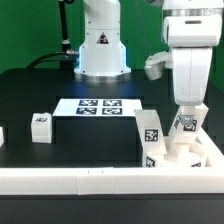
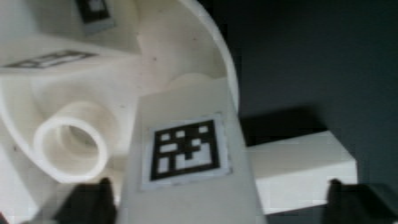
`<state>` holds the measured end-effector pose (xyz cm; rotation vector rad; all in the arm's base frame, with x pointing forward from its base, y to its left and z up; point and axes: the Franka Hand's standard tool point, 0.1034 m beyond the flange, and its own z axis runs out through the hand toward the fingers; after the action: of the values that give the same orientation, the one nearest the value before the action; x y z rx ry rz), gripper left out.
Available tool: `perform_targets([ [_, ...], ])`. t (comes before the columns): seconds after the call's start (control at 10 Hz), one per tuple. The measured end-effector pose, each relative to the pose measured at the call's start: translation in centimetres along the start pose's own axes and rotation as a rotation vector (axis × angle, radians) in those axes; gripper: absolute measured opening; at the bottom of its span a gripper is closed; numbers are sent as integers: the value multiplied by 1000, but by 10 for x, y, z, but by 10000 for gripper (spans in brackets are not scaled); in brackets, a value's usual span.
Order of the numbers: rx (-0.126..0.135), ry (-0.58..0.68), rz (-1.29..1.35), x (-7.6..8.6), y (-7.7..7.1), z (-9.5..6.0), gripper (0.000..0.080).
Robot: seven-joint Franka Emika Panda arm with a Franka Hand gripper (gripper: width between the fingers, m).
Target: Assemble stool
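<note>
Presently the black table carries all parts, with the arm's white base at its far edge. White border bars run along the near edge and turn up the exterior view's right side, forming a corner. The marker board lies flat near the table's middle.

The stool parts are divided. The seat, a white disc, sits in the border corner at the exterior view's right, and the wrist view shows its curved rim close up. A round socket stands out of the white part just beside it. The tagged leg stands up from the seat with its square tag facing the wrist camera; whether it is fastened cannot be told. A second leg stands upright on the seat too, tag facing the exterior camera. A third leg lies well apart, towards the exterior view's left.

The gripper hangs directly over the cluster in the corner. Its jaws are spread wide: the dark fingertips stand on either side of the tagged leg with clear gaps, gripping nothing.
</note>
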<state>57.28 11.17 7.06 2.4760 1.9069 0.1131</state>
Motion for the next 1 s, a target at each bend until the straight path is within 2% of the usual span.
perform_targets([
  [0.1,0,0,3,0,0,0,561],
  [0.2,0,0,4,-1,0,0,360],
  [0.3,0,0,4,-1,0,0,335],
  [0.5,0,-1,43,-4,2,1,335],
  [0.6,-2,-1,73,-11,5,0,335],
  [0.8,-8,17,352,-17,7,1,335],
  [1.0,-38,73,570,-24,13,1,337],
])
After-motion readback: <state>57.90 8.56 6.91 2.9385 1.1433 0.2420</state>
